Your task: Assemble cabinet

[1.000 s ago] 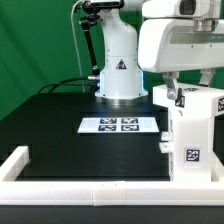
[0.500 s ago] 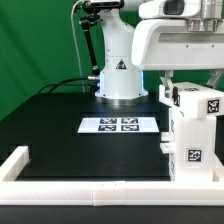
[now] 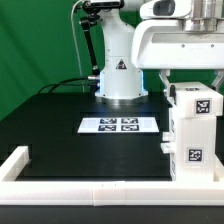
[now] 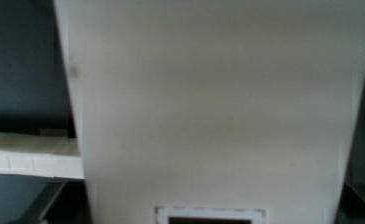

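The arm's white wrist housing [image 3: 185, 40] hangs low at the exterior view's right, directly above the cabinet [image 3: 195, 140]; the gripper itself is partly hidden behind the housing and the cabinet's top, but its fingers are clamped on the cabinet. The cabinet stands upright on the black table [image 3: 60, 120] against the white border rail [image 3: 90, 172]; the marker board [image 3: 118, 124] lies just beside it; the wrist view shows only a white panel [image 4: 214, 110] close up.

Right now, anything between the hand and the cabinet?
Nothing visible. The arm sits directly over the cabinet at the exterior view's right, and the wrist view is filled by its white face. The hand itself is partly hidden, but its fingers are clamped on the cabinet.
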Tool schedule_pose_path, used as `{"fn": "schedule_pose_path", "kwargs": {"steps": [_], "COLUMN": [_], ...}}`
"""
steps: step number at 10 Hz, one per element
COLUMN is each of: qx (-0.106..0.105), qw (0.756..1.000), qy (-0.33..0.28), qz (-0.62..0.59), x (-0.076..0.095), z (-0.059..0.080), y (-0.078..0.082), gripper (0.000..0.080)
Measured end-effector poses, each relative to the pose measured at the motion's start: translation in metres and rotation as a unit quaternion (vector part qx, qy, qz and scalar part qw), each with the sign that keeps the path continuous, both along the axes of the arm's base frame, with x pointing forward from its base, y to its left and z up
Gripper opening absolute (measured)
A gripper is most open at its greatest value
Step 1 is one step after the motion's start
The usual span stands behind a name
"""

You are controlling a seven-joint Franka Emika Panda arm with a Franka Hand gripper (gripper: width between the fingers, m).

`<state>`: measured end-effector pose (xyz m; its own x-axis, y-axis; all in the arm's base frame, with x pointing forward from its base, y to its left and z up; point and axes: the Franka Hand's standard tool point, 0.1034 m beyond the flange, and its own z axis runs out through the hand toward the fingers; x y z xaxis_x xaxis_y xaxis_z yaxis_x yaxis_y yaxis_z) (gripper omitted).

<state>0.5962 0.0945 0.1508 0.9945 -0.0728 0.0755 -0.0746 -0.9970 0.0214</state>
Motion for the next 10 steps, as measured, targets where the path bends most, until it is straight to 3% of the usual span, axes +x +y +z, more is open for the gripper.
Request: {"fn": "schedule_pose_path", "kwargs": {"steps": [6,9,10], "qx": [0.007,0.006,0.01], "qw": [0.982,0.982,0.982], "qy": [0.003,0.006,0.007], "qz": [-0.187,-0.189,-0.188], "x": [-0.0039,-0.0043,-0.0046], "z": [-0.0004,0.0007,0.0047], "y": [-0.0075,-0.008,-0.0079], "gripper": [0.0558,0.0558,0.0726]}}
